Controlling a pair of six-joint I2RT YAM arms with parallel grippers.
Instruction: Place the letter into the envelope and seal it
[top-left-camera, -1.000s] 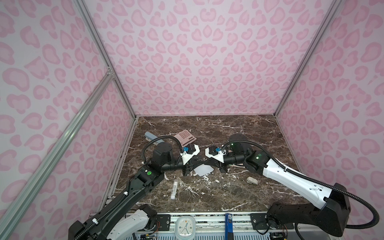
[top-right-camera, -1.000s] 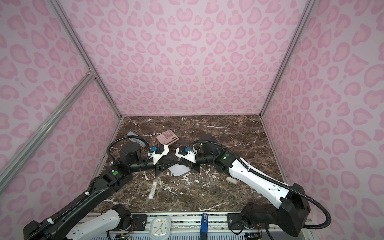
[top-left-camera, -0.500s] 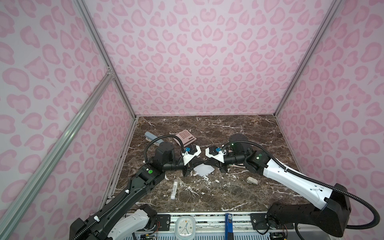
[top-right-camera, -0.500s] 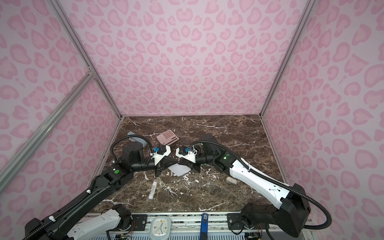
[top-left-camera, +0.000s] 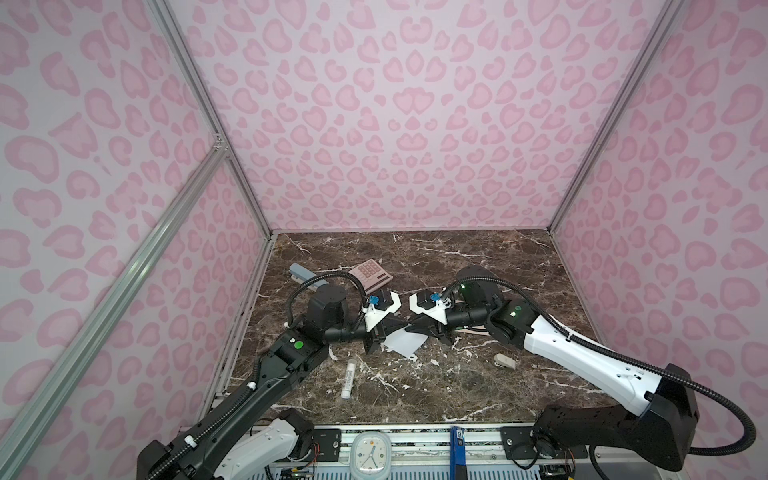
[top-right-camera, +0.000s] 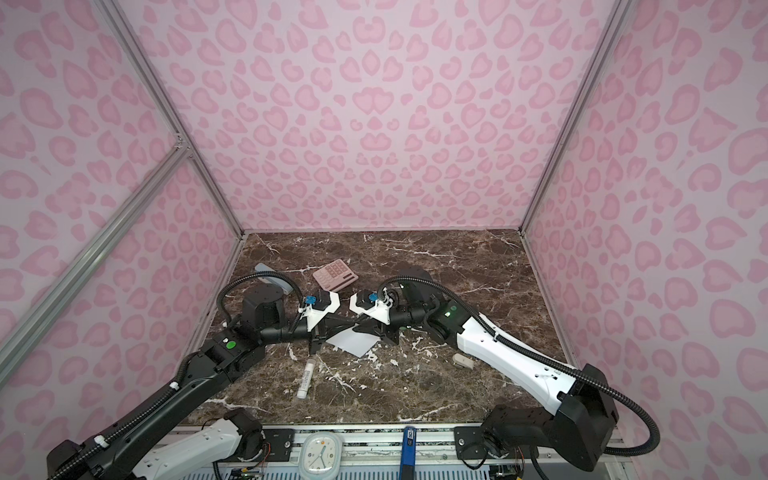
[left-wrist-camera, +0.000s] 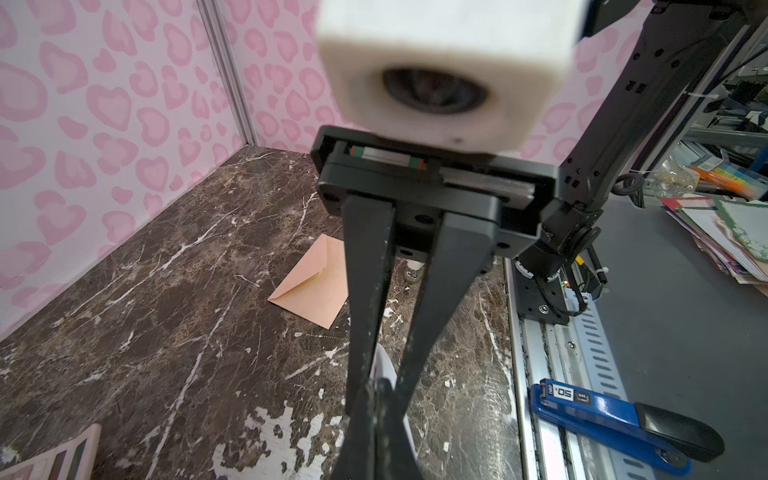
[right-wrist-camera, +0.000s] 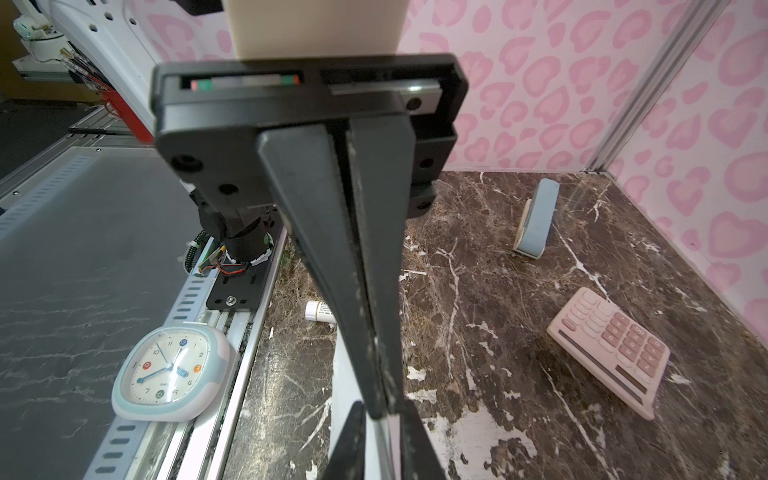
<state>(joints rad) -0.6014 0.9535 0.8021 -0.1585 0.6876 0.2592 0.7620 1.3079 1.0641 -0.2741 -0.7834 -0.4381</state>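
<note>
Left gripper (top-left-camera: 397, 326) clenched on the letter (top-left-camera: 405, 343) — right gripper (top-left-camera: 419, 327) pinches the same sheet from the opposite side, tips nearly meeting. The envelope (left-wrist-camera: 311, 286) lies flat on the bench (top-left-camera: 415, 395), apart.

The tabletop (left-wrist-camera: 145, 332) is a brown marble-look surface with a faint sheen, its finish chipped to rough white patches. Matt peach paper makes the envelope (left-wrist-camera: 311, 286), and the letter (top-left-camera: 405, 341) is smooth white paper. The calculator (right-wrist-camera: 611, 349) is matt pink plastic, the clock (right-wrist-camera: 170, 370) glossy plastic, the rail (left-wrist-camera: 552, 365) bare slotted metal.
</note>
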